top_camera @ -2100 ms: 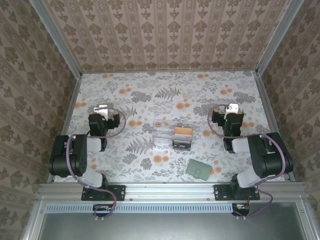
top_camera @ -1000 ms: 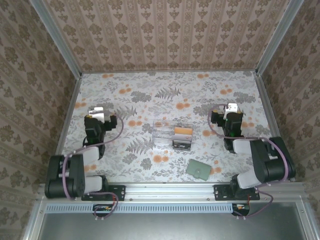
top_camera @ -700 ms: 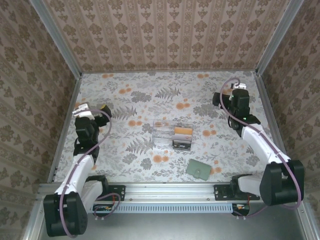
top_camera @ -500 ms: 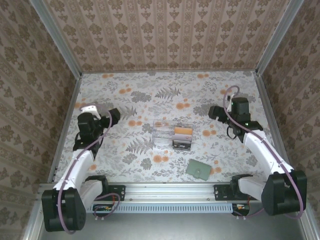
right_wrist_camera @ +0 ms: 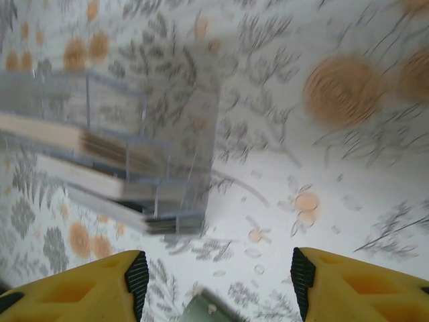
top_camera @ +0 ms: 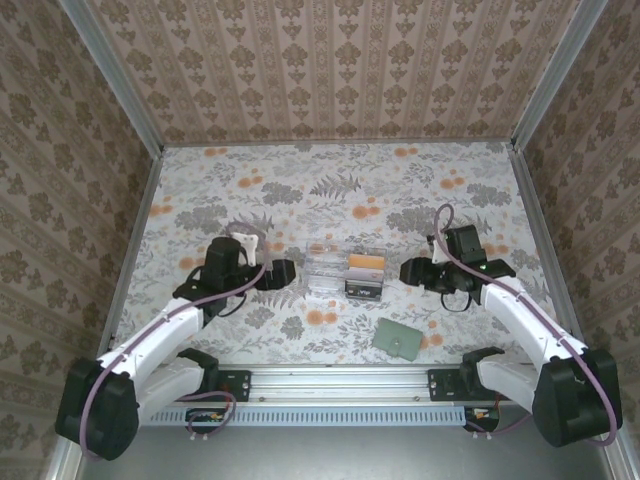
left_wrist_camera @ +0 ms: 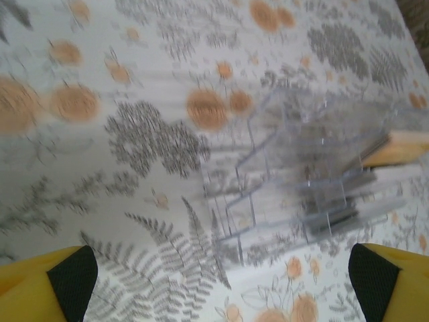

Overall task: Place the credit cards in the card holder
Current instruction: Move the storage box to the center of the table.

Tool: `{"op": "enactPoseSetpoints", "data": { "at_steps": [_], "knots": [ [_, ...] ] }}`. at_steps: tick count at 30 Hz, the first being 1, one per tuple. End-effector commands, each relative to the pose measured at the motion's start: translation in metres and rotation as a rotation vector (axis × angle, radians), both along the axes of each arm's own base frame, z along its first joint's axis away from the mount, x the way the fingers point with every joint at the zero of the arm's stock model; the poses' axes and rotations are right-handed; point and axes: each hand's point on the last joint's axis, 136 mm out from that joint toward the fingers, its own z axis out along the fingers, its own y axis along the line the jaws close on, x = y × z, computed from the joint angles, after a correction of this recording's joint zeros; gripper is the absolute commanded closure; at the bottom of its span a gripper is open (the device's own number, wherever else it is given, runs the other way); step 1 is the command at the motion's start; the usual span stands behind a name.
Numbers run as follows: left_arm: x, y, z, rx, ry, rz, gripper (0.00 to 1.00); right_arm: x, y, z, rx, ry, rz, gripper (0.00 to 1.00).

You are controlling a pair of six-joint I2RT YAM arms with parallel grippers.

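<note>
Two-arm approach step, by judgement; left pincer wide, empty, left of clear box; right pincer partly open, empty, right of it; credit cards inside box; card holder folded, near-right on bench; next: pinch one card edge.

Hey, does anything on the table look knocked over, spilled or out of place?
Nothing stands out. The cards sit in the clear box, and the card holder lies flat on the table, merely angled.

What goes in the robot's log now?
left gripper: open, left of clear box | right gripper: open, right of it | card holder: untouched
</note>
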Motion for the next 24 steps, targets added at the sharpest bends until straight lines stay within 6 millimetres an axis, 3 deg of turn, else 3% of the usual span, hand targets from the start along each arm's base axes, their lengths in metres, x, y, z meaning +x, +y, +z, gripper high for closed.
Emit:
{"op": "enactPoseSetpoints", "data": {
  "at_steps": [1, 12, 17, 24],
  "knots": [
    [-0.016, -0.014, -0.005, -0.024, 0.026, -0.050, 0.01, -0.017, 0.022, -0.006, 0.055, 0.047, 0.078, 0.41],
    [-0.032, -0.058, -0.018, -0.128, 0.111, -0.197, 0.03, -0.033, 0.074, -0.033, 0.160, 0.067, 0.192, 0.45],
    [-0.031, -0.075, -0.026, -0.137, 0.160, -0.221, 0.05, -0.028, 0.085, -0.042, 0.187, 0.074, 0.188, 0.49],
    [-0.016, -0.086, -0.033, -0.169, 0.185, -0.183, 0.09, -0.012, 0.094, -0.048, 0.208, 0.065, 0.166, 0.51]
  ]
}}
